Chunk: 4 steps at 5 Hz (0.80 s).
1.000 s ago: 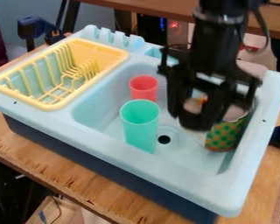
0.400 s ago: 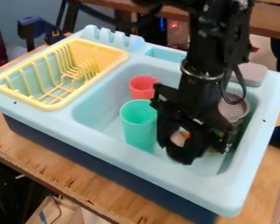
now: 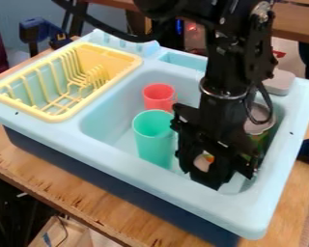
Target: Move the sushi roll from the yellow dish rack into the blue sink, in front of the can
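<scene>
Camera view: pincer (image 3: 216, 179) hung low in sink basin (image 3: 108, 126), clamped, far as I could tell, on pale-and-orange thing (image 3: 203, 163). Thing lay within pincer's dark frame; teal cup (image 3: 154, 140) near, on drying rack (image 3: 54, 117) side; can (image 3: 259, 126) on other side, partly behind arm. Thing's long axis, ends hidden.

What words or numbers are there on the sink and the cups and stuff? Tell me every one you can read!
There are none that can be read.
Green cup and red cup: no words.
Yellow dish rack: no words.
Blue sink: just small dark dots on its rim, no letters.
Round container: partly hidden behind the arm, no words readable.
</scene>
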Each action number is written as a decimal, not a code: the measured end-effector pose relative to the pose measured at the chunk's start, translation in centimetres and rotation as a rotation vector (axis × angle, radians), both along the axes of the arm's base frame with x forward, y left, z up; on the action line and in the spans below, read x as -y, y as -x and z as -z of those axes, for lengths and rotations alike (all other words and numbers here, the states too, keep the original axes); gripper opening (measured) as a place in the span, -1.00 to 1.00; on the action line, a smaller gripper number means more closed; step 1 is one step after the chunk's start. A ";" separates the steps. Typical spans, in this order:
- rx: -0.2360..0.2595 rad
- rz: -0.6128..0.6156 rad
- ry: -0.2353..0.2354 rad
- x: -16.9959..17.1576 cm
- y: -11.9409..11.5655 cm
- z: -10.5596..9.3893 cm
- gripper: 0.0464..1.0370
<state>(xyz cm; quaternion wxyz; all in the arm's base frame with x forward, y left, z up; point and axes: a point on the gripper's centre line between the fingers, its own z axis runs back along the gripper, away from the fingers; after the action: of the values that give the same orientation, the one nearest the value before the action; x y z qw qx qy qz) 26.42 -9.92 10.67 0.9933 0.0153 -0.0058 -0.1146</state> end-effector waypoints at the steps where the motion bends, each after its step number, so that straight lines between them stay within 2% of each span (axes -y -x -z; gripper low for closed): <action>1: -0.014 0.007 0.002 0.2 -0.4 -0.2 0.82; 2: -0.008 -0.014 -0.015 0.1 -0.9 -1.3 0.94; 3: -0.027 -0.076 -0.060 -0.5 -0.5 -2.7 0.93; 4: 0.032 -0.110 -0.039 -0.8 0.0 -6.5 0.93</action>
<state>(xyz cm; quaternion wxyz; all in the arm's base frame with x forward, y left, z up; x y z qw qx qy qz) 26.41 -9.07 17.14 0.9974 0.0369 -0.0188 -0.0596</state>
